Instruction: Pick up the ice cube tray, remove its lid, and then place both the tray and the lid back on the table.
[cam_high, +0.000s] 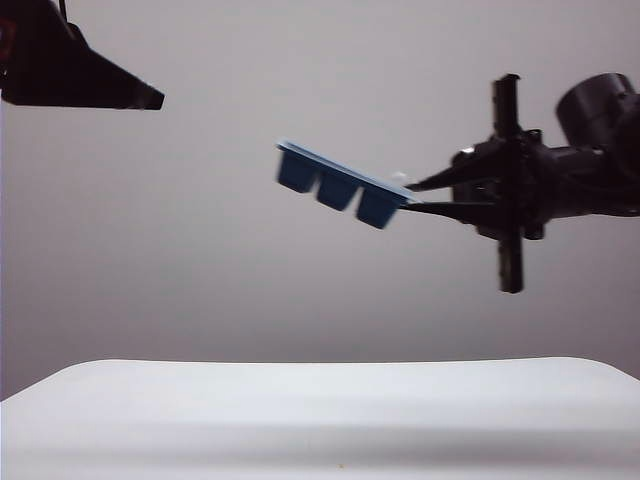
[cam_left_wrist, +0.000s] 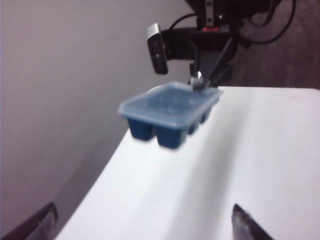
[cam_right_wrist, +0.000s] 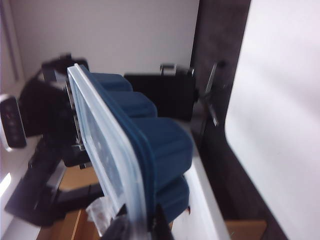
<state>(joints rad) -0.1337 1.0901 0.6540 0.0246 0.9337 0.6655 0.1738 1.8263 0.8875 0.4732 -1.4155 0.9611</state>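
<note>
The dark blue ice cube tray (cam_high: 335, 188) hangs tilted high above the white table (cam_high: 320, 410), with the translucent lid (cam_high: 345, 168) still on top of it. My right gripper (cam_high: 412, 195) reaches in from the right and is shut on one short end, pinching the rim of tray and lid together. In the right wrist view its gripper (cam_right_wrist: 145, 226) clamps the lid (cam_right_wrist: 102, 145) and tray (cam_right_wrist: 157, 140) edge-on. My left gripper (cam_high: 135, 95) stays at the upper left, apart from the tray. Its gripper (cam_left_wrist: 142, 222) stands wide open and empty, facing the tray (cam_left_wrist: 167, 135) and lid (cam_left_wrist: 167, 102).
The table (cam_left_wrist: 260, 160) has a curved edge with grey floor beyond it. A camera on a black robot arm rises behind the tray. Black equipment (cam_right_wrist: 160, 95) and brown boxes (cam_right_wrist: 75, 225) lie past the table (cam_right_wrist: 285, 100).
</note>
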